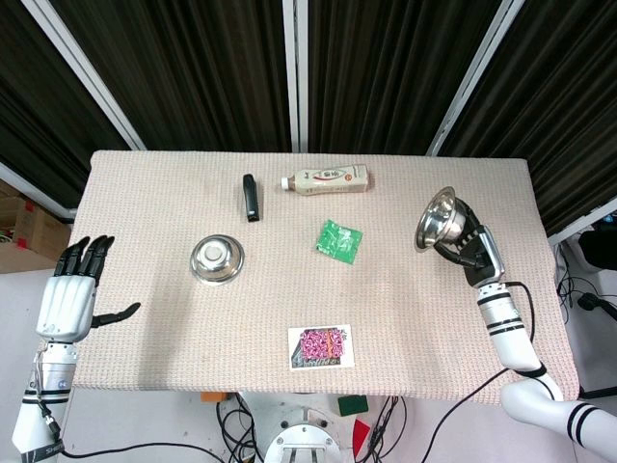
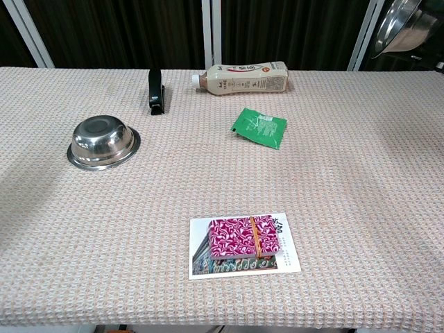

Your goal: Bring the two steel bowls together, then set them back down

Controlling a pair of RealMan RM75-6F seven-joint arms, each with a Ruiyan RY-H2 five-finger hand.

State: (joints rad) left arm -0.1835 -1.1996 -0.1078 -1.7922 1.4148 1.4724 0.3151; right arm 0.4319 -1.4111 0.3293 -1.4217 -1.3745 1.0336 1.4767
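Observation:
One steel bowl (image 1: 217, 259) (image 2: 103, 141) lies upside down on the table's left half. My right hand (image 1: 472, 246) grips the other steel bowl (image 1: 436, 219) (image 2: 404, 26) at the right side, lifted off the cloth and tilted on its side, its hollow facing left. The chest view shows that bowl at its top right corner, with part of the hand's black fingers. My left hand (image 1: 73, 287) hovers at the table's left edge with fingers spread and nothing in it, well left of the upturned bowl.
A lying bottle (image 1: 325, 179) and a black clip (image 1: 251, 198) are at the back. A green packet (image 1: 339, 239) lies between the bowls. A pink patterned pack on a card (image 1: 321, 346) sits near the front edge.

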